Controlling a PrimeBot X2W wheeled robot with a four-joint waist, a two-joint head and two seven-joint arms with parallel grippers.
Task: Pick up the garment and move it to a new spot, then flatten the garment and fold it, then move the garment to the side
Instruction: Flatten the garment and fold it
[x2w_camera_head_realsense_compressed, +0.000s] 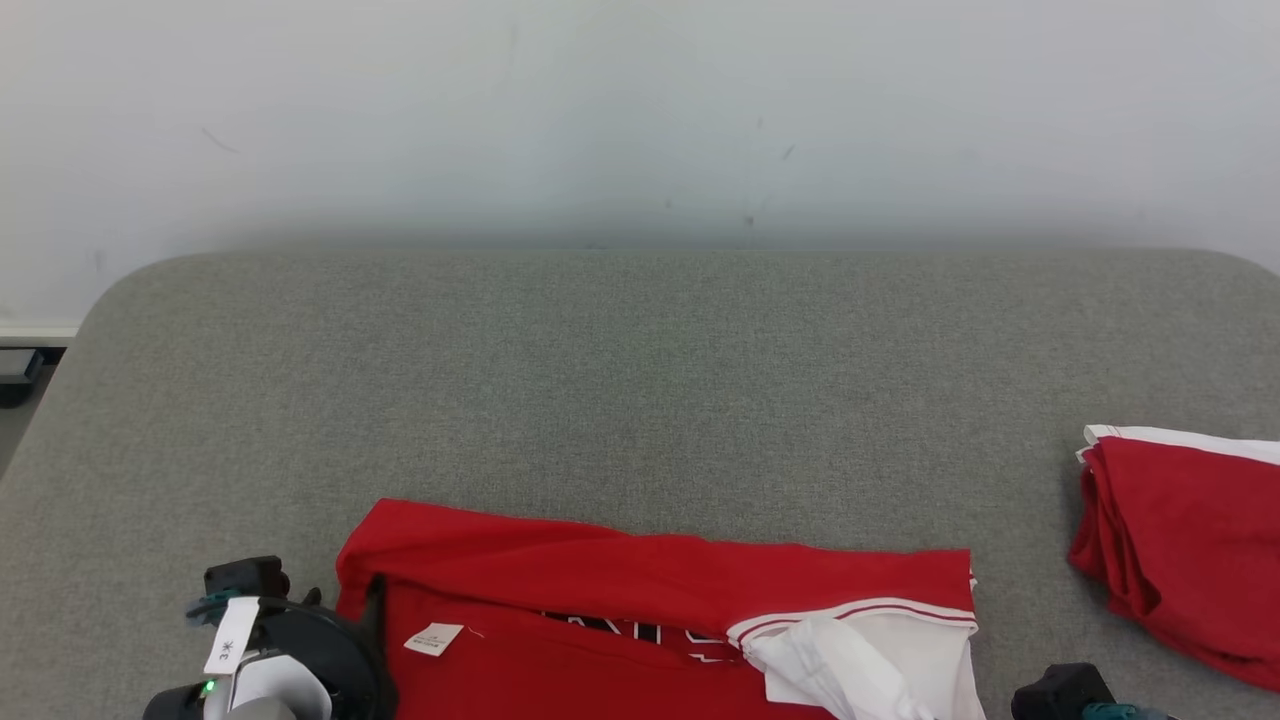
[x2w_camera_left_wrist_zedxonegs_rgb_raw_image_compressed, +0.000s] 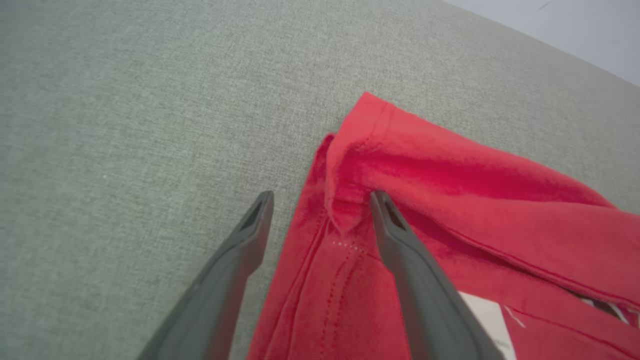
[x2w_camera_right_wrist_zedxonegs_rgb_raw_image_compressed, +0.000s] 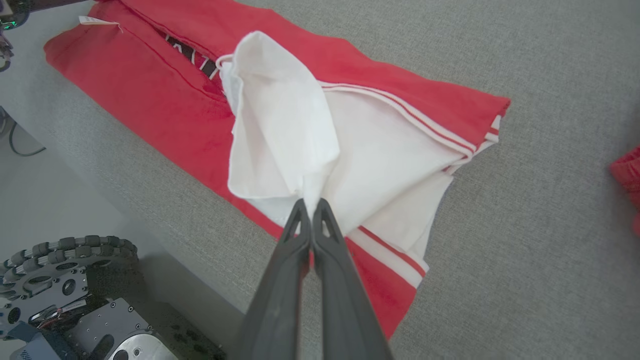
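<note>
The garment (x2w_camera_head_realsense_compressed: 620, 590), red with white sleeves and dark lettering, lies folded into a long band at the near edge of the grey table. My left gripper (x2w_camera_left_wrist_zedxonegs_rgb_raw_image_compressed: 321, 197) stands open over the garment's (x2w_camera_left_wrist_zedxonegs_rgb_raw_image_compressed: 450, 175) left end. A small red fold sits loose between its fingers, which do not squeeze it. My right gripper (x2w_camera_right_wrist_zedxonegs_rgb_raw_image_compressed: 311, 204) is shut on the white sleeve (x2w_camera_right_wrist_zedxonegs_rgb_raw_image_compressed: 280, 115), which rises in a peak from the garment (x2w_camera_right_wrist_zedxonegs_rgb_raw_image_compressed: 165, 95). The left arm's wrist (x2w_camera_head_realsense_compressed: 270, 640) shows at the lower left of the head view.
A second red and white folded garment (x2w_camera_head_realsense_compressed: 1180, 560) lies at the table's right side. The grey padded table (x2w_camera_head_realsense_compressed: 640, 380) stretches back to a white wall. My wheeled base (x2w_camera_right_wrist_zedxonegs_rgb_raw_image_compressed: 65, 250) stands on the floor beside the table's near edge.
</note>
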